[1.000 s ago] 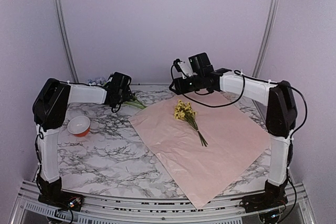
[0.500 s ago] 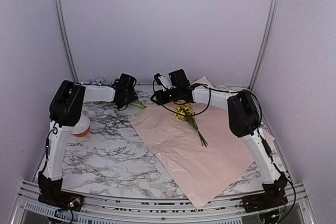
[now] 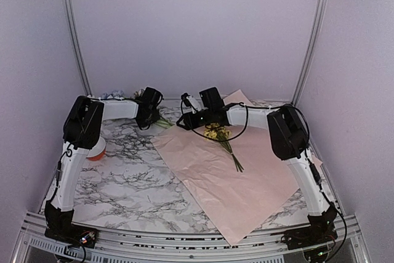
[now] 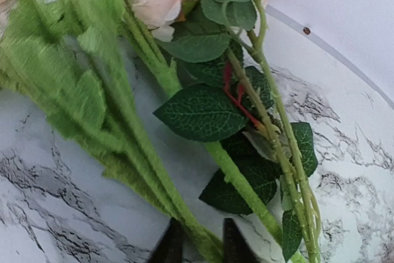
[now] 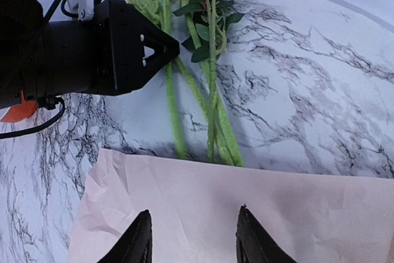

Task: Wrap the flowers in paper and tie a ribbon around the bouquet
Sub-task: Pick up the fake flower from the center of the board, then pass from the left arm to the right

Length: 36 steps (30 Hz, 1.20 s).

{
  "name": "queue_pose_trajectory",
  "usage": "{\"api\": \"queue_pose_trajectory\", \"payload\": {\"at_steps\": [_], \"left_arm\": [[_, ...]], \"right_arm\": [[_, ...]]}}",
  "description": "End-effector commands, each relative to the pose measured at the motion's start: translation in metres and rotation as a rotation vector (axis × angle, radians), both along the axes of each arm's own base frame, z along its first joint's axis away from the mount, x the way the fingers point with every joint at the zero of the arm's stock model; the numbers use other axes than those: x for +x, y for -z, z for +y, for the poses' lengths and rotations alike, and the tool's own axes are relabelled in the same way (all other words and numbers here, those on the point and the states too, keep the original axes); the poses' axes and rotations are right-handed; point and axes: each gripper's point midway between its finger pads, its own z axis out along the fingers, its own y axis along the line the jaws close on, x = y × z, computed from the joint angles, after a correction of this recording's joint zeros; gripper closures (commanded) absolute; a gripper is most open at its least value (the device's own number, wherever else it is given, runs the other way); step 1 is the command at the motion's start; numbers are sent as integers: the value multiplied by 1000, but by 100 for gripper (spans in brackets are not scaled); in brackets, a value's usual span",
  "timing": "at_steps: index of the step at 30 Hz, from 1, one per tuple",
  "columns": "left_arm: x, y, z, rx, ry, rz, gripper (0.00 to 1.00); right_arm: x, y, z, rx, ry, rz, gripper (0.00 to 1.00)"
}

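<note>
Flowers point(image 3: 161, 121) lie on marble table point(image 3: 123, 177), upper left of centre in top view, just off paper point(image 3: 246, 170) edge, stems pointing lower right at it. Left gripper point(image 4: 202, 247) jaws close together on one fuzzy green stem, looks clamped. Right gripper point(image 5: 194, 241) jaws apart, empty, over paper edge just below stem ends. Left arm nearer; pull should run along stems

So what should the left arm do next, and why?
Probably lift slightly, to check that the stem comes up with it. The left gripper looks pinched on a green stem of the flowers, which lie on the bare table just beyond the paper. They need to join the yellow bunch already on it.
</note>
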Motion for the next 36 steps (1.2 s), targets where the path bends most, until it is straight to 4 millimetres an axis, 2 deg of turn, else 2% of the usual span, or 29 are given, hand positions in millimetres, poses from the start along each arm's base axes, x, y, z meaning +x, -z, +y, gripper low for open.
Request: {"api": "queue_pose_trajectory", "payload": {"at_steps": [1, 3, 5, 7, 9, 13, 15, 16, 18, 20, 21, 23, 25, 28, 31, 33, 36], "left_arm": [[-20, 28, 19, 52, -17, 110, 100], [-23, 24, 25, 47, -35, 109, 100], [-26, 9, 33, 66, -57, 86, 100], [-28, -15, 44, 101, -87, 38, 100], [-30, -50, 55, 131, -111, -34, 100], [-45, -104, 77, 210, -153, -137, 100], [-56, -125, 90, 245, -177, -187, 100], [-64, -129, 96, 261, -183, -201, 100], [-74, -147, 99, 249, -173, -251, 100], [-85, -161, 93, 209, -133, -317, 100], [-87, -182, 87, 154, -120, -414, 100], [-104, -202, 78, 92, -77, -510, 100], [-118, -234, 69, 82, -30, -600, 100], [-138, -283, 43, 118, 88, -727, 100], [-162, -321, 20, 5, 192, -858, 100], [-174, -328, 10, -120, 244, -910, 100], [-191, -342, -4, -258, 307, -973, 100]], "right_arm": [[-14, -67, 6, 84, -45, -82, 55], [-19, -71, 1, 81, -49, -89, 54], [-24, -74, -2, 79, -56, -93, 54], [-29, -77, -3, 80, -67, -90, 54], [-33, -80, -4, 85, -78, -84, 54], [-42, -88, -6, 105, -97, -74, 54], [-47, -96, -8, 118, -101, -81, 53], [-49, -101, -9, 125, -102, -89, 53], [-55, -100, -12, 125, -109, -78, 53], [-62, -107, -12, 140, -127, -78, 53], [-66, -113, -12, 150, -138, -82, 53], [-78, -124, -9, 177, -178, -92, 53], [-94, -141, -4, 211, -231, -121, 52], [-132, -167, 17, 261, -359, -186, 49], [-177, -191, 41, 322, -520, -225, 39], [-196, -201, 53, 359, -584, -228, 29], [-197, -204, 63, 373, -557, -217, 20]]}}
